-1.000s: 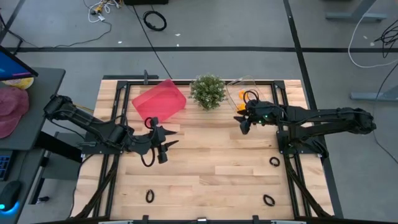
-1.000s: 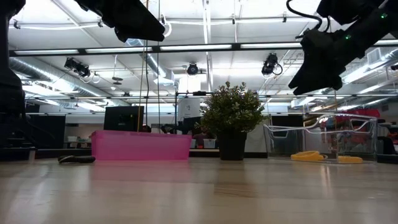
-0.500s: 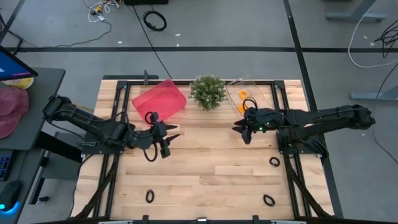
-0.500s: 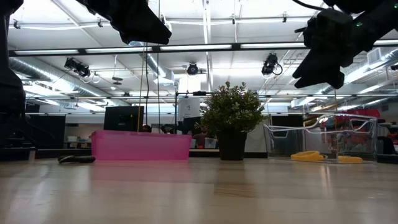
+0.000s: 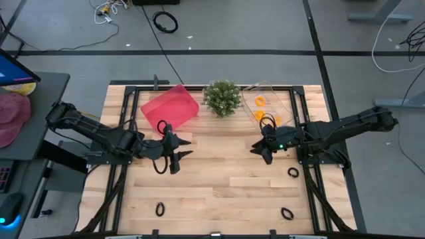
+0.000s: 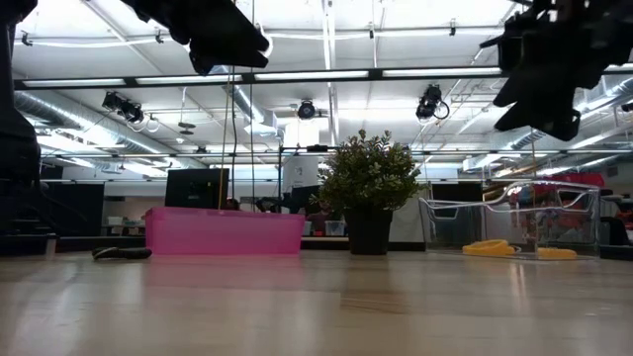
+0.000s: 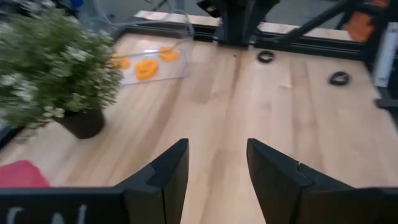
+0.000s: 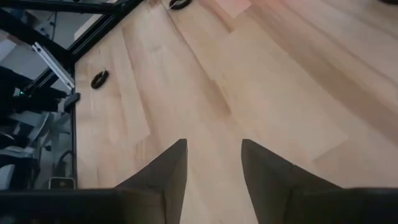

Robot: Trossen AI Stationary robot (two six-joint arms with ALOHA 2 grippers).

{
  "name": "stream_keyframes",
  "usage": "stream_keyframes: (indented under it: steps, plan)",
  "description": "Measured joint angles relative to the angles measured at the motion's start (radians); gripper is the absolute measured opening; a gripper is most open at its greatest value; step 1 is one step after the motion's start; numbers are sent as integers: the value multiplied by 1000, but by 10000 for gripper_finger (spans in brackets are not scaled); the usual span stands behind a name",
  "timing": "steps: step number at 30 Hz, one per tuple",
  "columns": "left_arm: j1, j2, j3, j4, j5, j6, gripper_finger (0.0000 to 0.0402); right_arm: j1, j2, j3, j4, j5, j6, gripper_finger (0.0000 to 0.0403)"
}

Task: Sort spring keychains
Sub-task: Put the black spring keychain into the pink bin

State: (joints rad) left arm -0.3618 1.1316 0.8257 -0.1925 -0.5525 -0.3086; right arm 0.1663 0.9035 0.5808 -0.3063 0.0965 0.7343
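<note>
Your right gripper spread and empty above the table, nearest black spring keychain at its four o'clock, left gripper likewise parted, holding nothing

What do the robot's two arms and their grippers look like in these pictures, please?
Both arms are dark, nearly black, jointed links. The left gripper and right gripper each carry two dark fingers; the wrist views show them as flat, angular wedge-shaped fingers. A black cable loops beside each wrist, and a small green light glows on the right arm near its wrist.
</note>
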Motion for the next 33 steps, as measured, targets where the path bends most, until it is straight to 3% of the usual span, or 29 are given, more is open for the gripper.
stream_keyframes:
  steps: [5,20,24,28,30,33]
  plan:
    - [0,0,0,0,51,-27,165,125,0,0,0,80,71,153]
    - [-36,0,0,-8,39,-74,165,416,19,52,-118,219,316,153]
    - [-42,0,0,-8,14,-78,165,517,103,192,-259,328,377,153]
    - [-42,0,0,-6,13,-81,165,581,238,347,-570,346,595,153]
    - [-42,0,0,-5,12,-82,165,602,303,402,-754,326,745,153]
    - [-42,0,0,-5,11,-93,165,631,376,439,-931,201,964,153]
